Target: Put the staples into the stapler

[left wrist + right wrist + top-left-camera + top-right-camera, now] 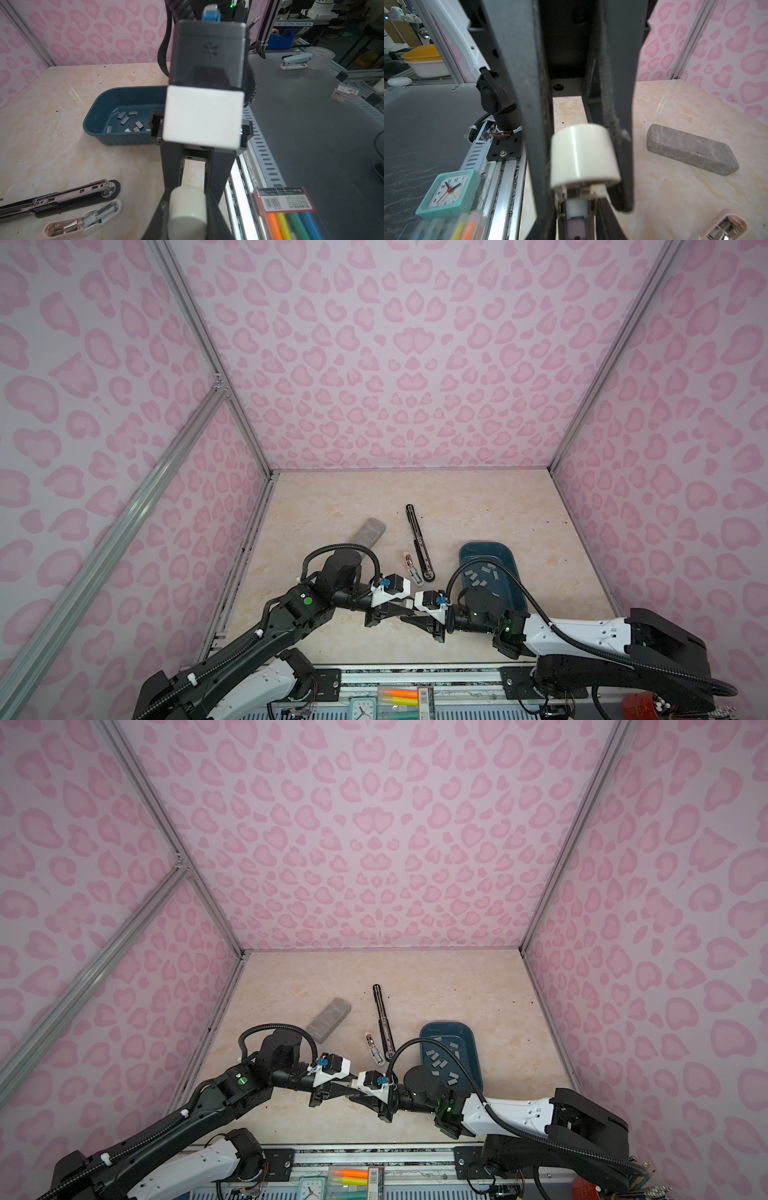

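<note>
The black stapler (419,541) (384,1023) (62,199) lies opened out flat mid-table. Several silver-grey staples (484,572) (440,1058) (128,122) lie loose in a dark blue tray (515,572) (97,133) to its right. My two grippers meet tip to tip near the table's front, above the surface. The left gripper (411,608) (187,197) is shut on a small white piece (187,209) (581,153) with a metal channel. The right gripper (405,614) (579,199) is part open around the same piece from the opposite side.
A small pink stapler (414,570) (83,221) lies open beside the black one. A big grey speckled block (368,533) (691,149) lies at the left, partly under the left arm's cable. Beyond the front rail sit a clock (446,191) and a marker pack (286,212).
</note>
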Robot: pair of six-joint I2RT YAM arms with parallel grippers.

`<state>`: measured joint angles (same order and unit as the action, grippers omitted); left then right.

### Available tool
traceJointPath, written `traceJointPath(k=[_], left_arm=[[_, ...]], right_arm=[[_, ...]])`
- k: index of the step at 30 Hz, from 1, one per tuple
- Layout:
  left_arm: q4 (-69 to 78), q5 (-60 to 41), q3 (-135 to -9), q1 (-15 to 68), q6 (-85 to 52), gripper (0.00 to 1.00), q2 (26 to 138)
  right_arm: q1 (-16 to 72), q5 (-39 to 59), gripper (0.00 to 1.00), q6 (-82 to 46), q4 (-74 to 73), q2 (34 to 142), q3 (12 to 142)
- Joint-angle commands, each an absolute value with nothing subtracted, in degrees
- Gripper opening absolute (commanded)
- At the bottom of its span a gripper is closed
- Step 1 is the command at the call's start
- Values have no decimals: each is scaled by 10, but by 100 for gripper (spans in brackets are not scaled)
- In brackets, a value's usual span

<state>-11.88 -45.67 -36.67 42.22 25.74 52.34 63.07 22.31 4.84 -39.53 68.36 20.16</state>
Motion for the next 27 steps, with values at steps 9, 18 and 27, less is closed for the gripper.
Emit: traceJointPath(k=[9, 18, 27], left_arm=[[-108, -470, -370, 422, 256, 4, 521], [-98, -459, -362, 421, 252, 15, 518], [-36, -272, -323, 421, 152, 98, 451]], right_arm=[[638, 224, 37, 34, -454, 696, 199], [638, 198, 24, 19, -461, 709, 202], [638, 51, 20, -3, -404, 698, 207]])
